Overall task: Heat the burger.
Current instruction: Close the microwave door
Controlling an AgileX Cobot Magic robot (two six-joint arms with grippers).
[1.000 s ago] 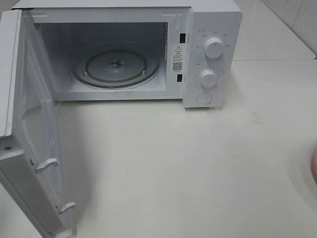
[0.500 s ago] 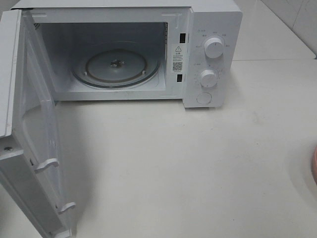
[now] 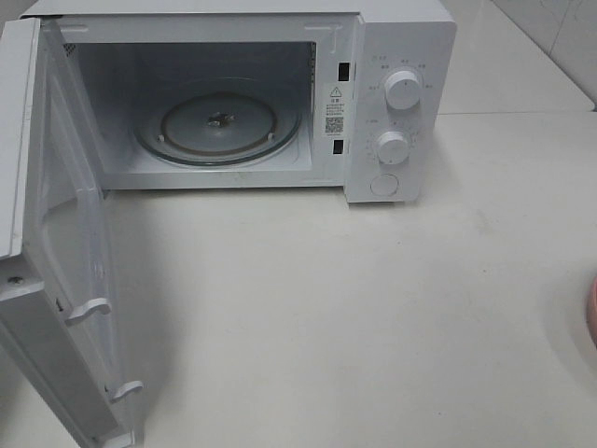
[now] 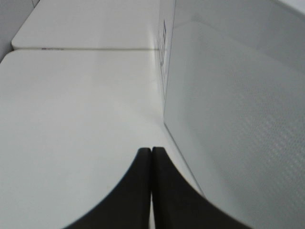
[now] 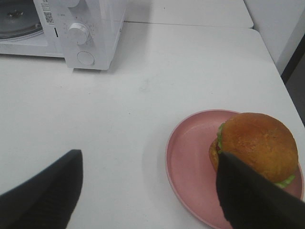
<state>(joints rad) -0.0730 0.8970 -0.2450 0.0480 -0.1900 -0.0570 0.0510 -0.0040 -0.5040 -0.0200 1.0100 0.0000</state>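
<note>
The burger [image 5: 255, 145], with a glossy brown bun and green lettuce, sits on a pink plate [image 5: 188, 157] on the white table, right of the microwave. My right gripper [image 5: 148, 155] is open and hovers over the table, with one finger [image 5: 248, 200] in front of the burger and the other well to its side. It holds nothing. My left gripper [image 4: 151, 151] is shut and empty, low over the table beside the outer face of the microwave door [image 4: 238, 119]. Neither gripper shows in the exterior view; only a sliver of the plate [image 3: 592, 313] shows at its right edge.
The white microwave [image 3: 382, 103] stands at the back with its door [image 3: 65, 261] swung wide open to the left. Its glass turntable [image 3: 219, 126] carries nothing. Two knobs [image 3: 403, 89] and a button are on its right panel. A wall edge stands at the table's right [image 5: 286, 28].
</note>
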